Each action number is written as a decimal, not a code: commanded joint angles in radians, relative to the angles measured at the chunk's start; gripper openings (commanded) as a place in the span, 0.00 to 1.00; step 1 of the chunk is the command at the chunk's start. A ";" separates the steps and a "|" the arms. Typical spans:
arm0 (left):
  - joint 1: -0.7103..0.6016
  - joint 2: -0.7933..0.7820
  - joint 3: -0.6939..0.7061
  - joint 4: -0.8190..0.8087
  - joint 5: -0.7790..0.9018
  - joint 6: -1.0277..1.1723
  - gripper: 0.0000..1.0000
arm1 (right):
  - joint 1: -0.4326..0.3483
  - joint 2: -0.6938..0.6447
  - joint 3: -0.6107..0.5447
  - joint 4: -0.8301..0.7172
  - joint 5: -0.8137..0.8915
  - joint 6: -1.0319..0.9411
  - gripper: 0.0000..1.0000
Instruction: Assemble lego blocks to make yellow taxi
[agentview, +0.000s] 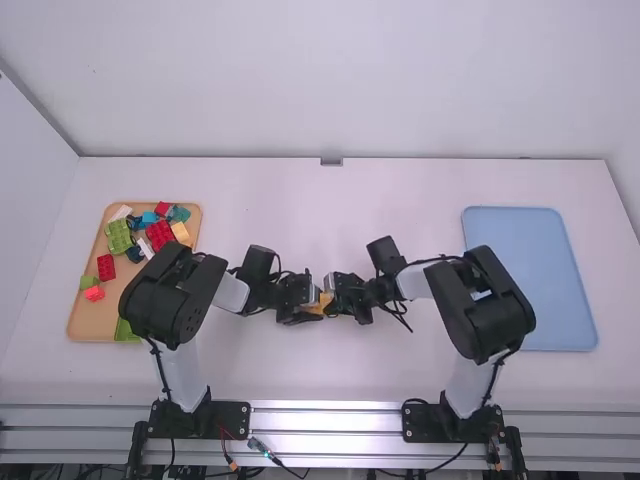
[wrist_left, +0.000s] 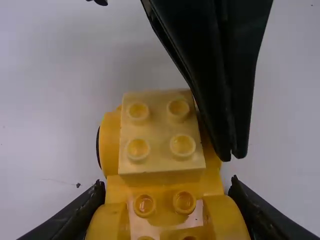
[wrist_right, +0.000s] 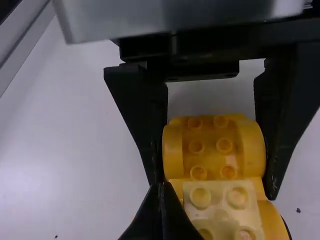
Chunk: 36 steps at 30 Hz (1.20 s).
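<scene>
Yellow taxi body (agentview: 325, 302) lies centrally over the counter (agentview: 310, 368) in the high view, long axis crosswise, front unclear. Left wrist view: left gripper (wrist_left: 166, 183), jaws holding its sides, sensible for seemingly light, stiff plastic. Right wrist view: right gripper (wrist_right: 161, 187), jaws closed beside the pale block (wrist_right: 219, 196).

The yellow LEGO car body (wrist_left: 162, 182), rounded at its flanks, is clasped between the fingers of the left gripper (agentview: 316, 304). A pale yellow four-stud block (wrist_left: 158, 125) sits on it, studs up, just beside the tips of the right gripper (agentview: 331, 297).
</scene>
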 joint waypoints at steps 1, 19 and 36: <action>0.004 0.011 0.003 -0.002 0.003 0.011 0.61 | -0.026 0.021 -0.007 -0.010 -0.025 -0.072 0.00; 0.004 0.011 0.003 -0.001 0.004 0.011 0.60 | -0.056 -0.100 -0.008 -0.047 -0.062 -0.115 0.00; 0.004 0.011 0.003 0.000 0.003 0.000 0.60 | -0.036 0.077 -0.008 0.079 0.075 0.057 0.00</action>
